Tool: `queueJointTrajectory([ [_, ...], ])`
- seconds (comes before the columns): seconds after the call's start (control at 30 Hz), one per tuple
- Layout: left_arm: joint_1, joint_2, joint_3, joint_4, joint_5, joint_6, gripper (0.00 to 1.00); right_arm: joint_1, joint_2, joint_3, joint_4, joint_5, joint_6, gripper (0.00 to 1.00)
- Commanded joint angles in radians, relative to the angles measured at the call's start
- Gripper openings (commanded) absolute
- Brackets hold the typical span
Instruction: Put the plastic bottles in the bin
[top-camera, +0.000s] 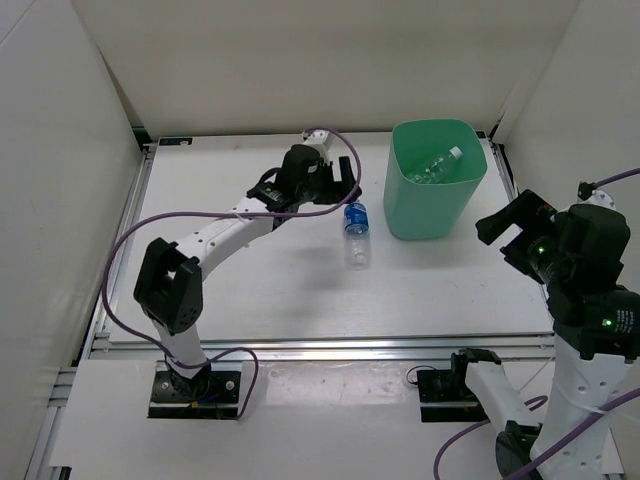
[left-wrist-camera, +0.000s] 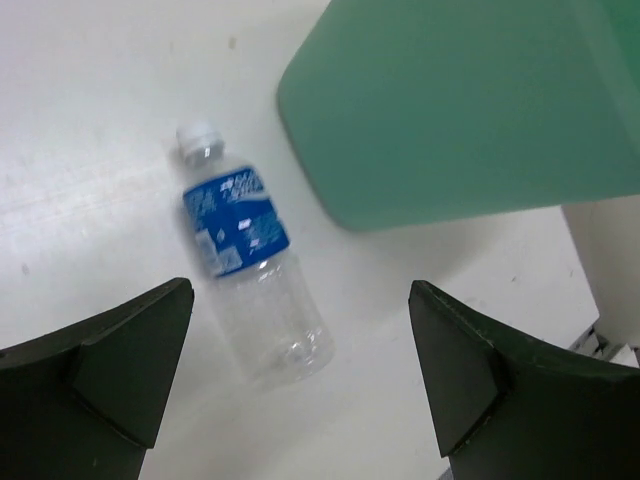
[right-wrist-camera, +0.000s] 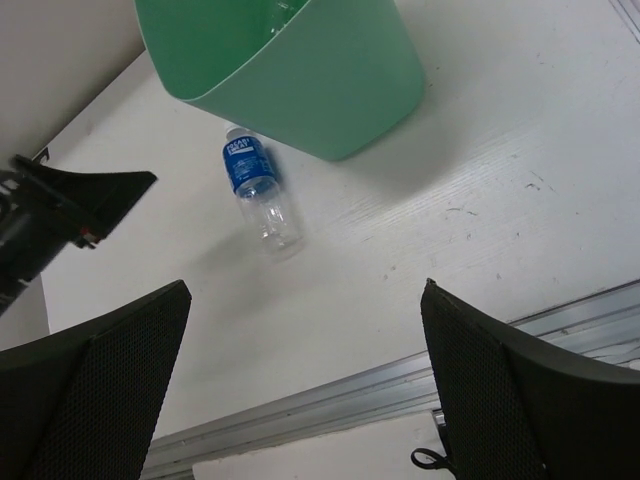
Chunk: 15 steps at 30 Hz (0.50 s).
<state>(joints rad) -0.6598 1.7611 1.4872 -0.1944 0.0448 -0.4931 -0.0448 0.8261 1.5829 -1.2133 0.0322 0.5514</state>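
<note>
A: How are the jaws of the left gripper (left-wrist-camera: 300, 288) set?

B: They are spread wide, and nothing is held. A bottle (left-wrist-camera: 250, 270) with a blue label is seen lying on the table (left-wrist-camera: 90, 150) under the gap, nearer the left jaw. Its cap is pointed away from the jaws.

A: What is found close by?

B: The bin (left-wrist-camera: 460, 110) is seen ahead of the right jaw, just beside the bottle but not touching it.

A: And the right gripper (right-wrist-camera: 306, 290)?

B: It is spread wide too, with nothing held. The bottle and the bin are seen well ahead of its jaws, and the left gripper off to the left jaw's side. A clear bottle (top-camera: 440, 165) is seen inside the bin.
</note>
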Motion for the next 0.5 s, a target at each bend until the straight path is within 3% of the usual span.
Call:
queueJointTrajectory([
  [0.0, 0.014, 0.046, -0.059, -0.016, 0.191, -0.075, 1.00, -0.003, -0.008, -0.023, 0.054, -0.011, 0.010, 1.00],
  [0.47, 0.011, 0.329, 0.050, -0.037, 0.366, -0.186, 1.00, -0.003, -0.042, 0.020, -0.066, 0.075, -0.018, 1.00],
])
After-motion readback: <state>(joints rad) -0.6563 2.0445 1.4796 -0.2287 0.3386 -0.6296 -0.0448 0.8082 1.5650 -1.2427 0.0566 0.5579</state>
